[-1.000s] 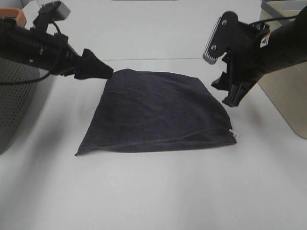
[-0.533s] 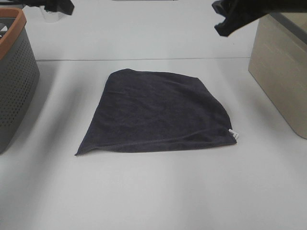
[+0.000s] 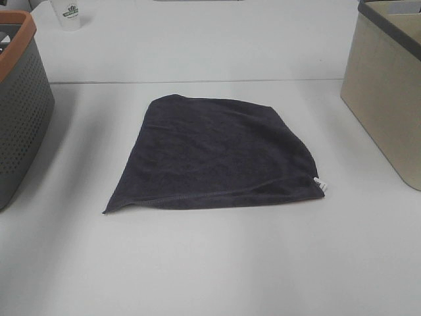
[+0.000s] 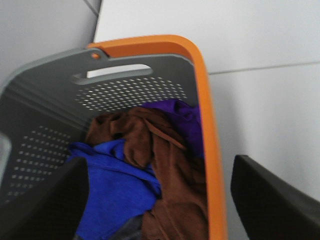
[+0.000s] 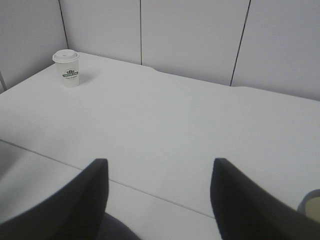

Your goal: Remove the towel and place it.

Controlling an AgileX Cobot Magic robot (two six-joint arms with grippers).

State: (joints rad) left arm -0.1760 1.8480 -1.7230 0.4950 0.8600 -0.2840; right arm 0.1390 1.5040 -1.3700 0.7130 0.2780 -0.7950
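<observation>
Dark charcoal towel [image 3: 214, 155] lies flat on table.

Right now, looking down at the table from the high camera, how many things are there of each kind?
Towels: 1, the dark towel lying flat.
Baskets: 2, the grey orange-rimmed basket and the beige basket.
Cups: 1, the white paper cup.
Total: 4.

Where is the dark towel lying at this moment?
In the exterior high view the towel lies flat mid-table, between the grey basket on the left and the beige bin on the right.
</observation>
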